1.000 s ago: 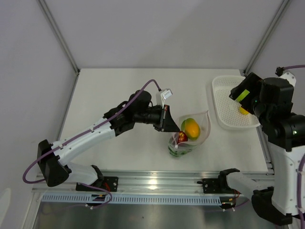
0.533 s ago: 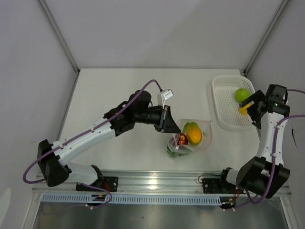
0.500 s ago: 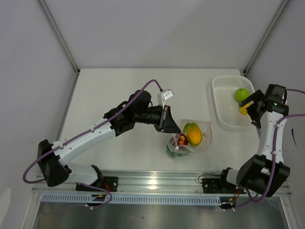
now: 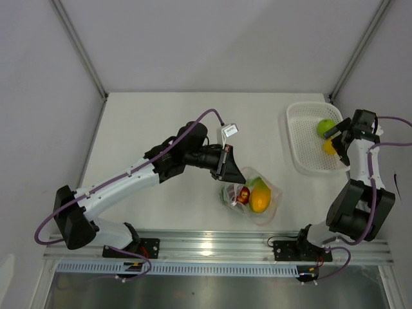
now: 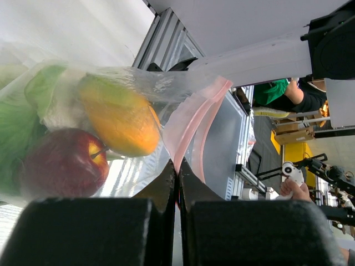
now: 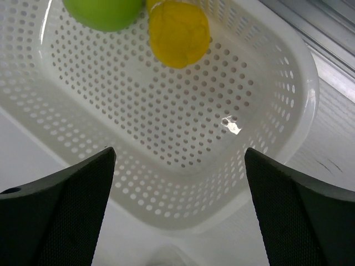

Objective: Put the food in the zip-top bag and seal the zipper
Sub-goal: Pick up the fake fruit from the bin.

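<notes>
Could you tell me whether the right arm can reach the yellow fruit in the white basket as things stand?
Probably yes: the right gripper hangs open over the white basket, and the yellow fruit lies uncovered beside the green apple, nothing between.
</notes>
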`<state>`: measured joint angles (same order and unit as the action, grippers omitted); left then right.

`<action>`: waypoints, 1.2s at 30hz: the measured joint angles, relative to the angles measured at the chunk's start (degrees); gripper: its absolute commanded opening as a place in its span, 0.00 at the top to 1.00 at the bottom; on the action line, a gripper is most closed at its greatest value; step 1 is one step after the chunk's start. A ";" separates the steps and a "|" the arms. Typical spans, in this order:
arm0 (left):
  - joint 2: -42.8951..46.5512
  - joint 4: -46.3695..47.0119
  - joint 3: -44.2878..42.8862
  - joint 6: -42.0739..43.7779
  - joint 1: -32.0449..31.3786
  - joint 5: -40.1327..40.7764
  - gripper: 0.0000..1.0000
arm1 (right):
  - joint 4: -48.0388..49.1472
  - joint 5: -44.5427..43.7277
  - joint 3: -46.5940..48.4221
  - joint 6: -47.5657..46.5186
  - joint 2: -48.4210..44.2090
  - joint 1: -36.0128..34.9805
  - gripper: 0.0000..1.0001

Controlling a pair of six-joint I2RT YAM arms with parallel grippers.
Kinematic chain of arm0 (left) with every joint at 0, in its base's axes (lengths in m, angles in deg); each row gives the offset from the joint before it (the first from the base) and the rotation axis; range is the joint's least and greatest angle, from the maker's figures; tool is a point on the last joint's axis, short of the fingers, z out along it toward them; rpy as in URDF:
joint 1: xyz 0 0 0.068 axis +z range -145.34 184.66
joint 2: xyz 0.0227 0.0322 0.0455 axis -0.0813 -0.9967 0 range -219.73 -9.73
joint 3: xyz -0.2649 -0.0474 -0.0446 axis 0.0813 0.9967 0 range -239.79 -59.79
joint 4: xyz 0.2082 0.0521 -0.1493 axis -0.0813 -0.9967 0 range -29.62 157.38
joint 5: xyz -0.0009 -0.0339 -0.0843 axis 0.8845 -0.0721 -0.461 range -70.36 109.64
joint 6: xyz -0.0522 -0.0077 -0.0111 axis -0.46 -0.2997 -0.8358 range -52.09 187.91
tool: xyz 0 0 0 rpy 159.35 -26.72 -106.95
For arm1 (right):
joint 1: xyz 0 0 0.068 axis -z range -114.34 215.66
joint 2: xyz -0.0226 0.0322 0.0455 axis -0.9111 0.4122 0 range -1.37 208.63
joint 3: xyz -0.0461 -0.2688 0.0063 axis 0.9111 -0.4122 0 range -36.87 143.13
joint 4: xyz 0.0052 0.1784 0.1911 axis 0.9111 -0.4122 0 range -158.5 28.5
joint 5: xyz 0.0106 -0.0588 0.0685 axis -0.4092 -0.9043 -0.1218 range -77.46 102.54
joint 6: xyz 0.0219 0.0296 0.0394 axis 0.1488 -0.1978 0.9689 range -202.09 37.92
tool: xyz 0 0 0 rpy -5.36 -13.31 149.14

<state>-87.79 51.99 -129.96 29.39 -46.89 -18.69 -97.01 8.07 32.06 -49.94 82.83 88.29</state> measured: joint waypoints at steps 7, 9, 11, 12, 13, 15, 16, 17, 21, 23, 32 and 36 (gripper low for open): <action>0.00 0.17 0.00 -0.04 0.00 0.07 0.99 | 2.19 -6.73 0.02 0.68 5.79 -2.56 0.01; 0.00 0.22 0.00 -0.02 0.00 0.07 0.99 | 2.51 -8.46 0.02 0.96 7.23 -3.48 0.00; 0.00 0.20 -0.02 -0.02 0.00 0.07 0.99 | 2.91 -10.43 0.02 1.55 8.68 -4.37 0.01; 0.00 0.20 -0.02 -0.02 0.00 0.07 1.00 | 3.08 -11.10 0.04 1.79 9.11 -4.72 0.01; 0.00 0.20 -0.02 0.00 0.00 0.07 0.99 | 3.30 -11.91 0.04 1.99 9.75 -5.16 0.00; 0.00 0.17 -0.02 0.02 0.00 0.07 1.00 | 3.87 -13.55 0.11 2.38 10.93 -5.77 0.00; 0.00 0.15 -0.02 0.02 0.00 0.07 0.99 | 4.09 -14.56 0.22 2.51 11.54 -6.05 0.01; 0.00 0.17 -0.02 0.02 0.00 0.07 0.99 | 4.15 -15.72 0.48 2.84 12.20 -6.36 0.01; 0.00 0.17 -0.02 0.02 0.00 0.07 0.99 | 4.50 -19.47 1.95 3.82 14.67 -7.10 0.01; -0.02 0.15 -0.02 0.02 0.00 0.07 0.99 | 4.59 -21.09 3.34 4.09 16.11 -7.43 0.01; -1.60 -0.87 -1.62 0.17 0.00 -0.92 0.99 | 6.38 -25.05 6.34 4.20 21.94 -7.87 0.00; -2.80 -2.14 -2.71 0.55 -0.04 -1.51 0.99 | 7.10 -25.94 6.56 4.33 23.56 -7.96 0.03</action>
<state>-90.59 49.84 -132.67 29.93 -46.93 -20.20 -89.91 -17.87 38.62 -45.62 106.39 80.33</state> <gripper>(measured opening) 0.005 0.987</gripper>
